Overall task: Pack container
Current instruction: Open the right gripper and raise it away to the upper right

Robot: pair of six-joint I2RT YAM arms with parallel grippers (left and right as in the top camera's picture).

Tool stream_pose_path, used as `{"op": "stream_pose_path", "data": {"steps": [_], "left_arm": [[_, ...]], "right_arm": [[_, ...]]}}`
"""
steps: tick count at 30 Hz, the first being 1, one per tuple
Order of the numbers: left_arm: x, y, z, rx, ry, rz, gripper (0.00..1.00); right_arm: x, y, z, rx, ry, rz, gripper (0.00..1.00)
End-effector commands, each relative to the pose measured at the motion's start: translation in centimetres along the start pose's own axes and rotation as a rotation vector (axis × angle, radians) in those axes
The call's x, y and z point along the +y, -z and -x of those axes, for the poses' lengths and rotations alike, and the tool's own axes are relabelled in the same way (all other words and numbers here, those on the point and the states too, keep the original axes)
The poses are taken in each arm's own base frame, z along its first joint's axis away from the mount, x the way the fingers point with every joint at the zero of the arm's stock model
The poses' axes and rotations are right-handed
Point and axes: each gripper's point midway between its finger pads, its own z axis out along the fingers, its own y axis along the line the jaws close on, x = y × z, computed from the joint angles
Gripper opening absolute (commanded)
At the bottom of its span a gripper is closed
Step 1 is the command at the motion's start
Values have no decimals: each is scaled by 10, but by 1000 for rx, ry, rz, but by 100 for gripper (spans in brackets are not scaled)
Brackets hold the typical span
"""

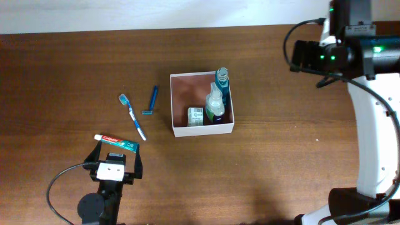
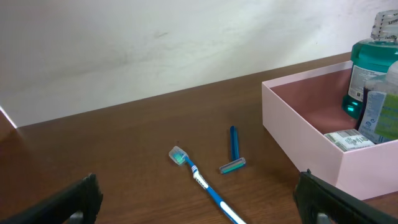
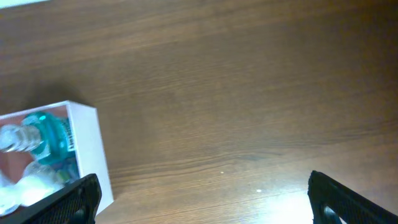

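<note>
Just ahead of your wide-open left claw [image 1: 117,153], the toothpaste [image 1: 115,142] lies sideways across the gap, so use that arm, not your far-off, open right claw [image 3: 205,196].

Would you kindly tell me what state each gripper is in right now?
Left gripper: open, holding nothing.
Right gripper: open, holding nothing.

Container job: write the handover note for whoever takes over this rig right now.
Left gripper: open, jaws just short of the toothpaste in the overhead view, not gripping it.
Right gripper: open, empty, to the right of the container.
Done: two bottles and a small box are in the container.
Still on the table, left of it: toothbrush, razor, toothpaste.
Left to do: pack those three.
</note>
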Motion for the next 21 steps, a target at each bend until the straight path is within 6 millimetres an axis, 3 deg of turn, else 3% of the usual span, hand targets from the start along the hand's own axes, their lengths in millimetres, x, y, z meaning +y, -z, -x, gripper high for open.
{"op": "stream_pose_path", "data": {"steps": [1,21], "left_arm": [[1,0,-2,4,9,9,100],[1,0,-2,4,9,9,100]], "right_arm": [[-13,-1,2,-2,-18,-26,98],[-15,-1,2,-2,-23,-30,99]]}}
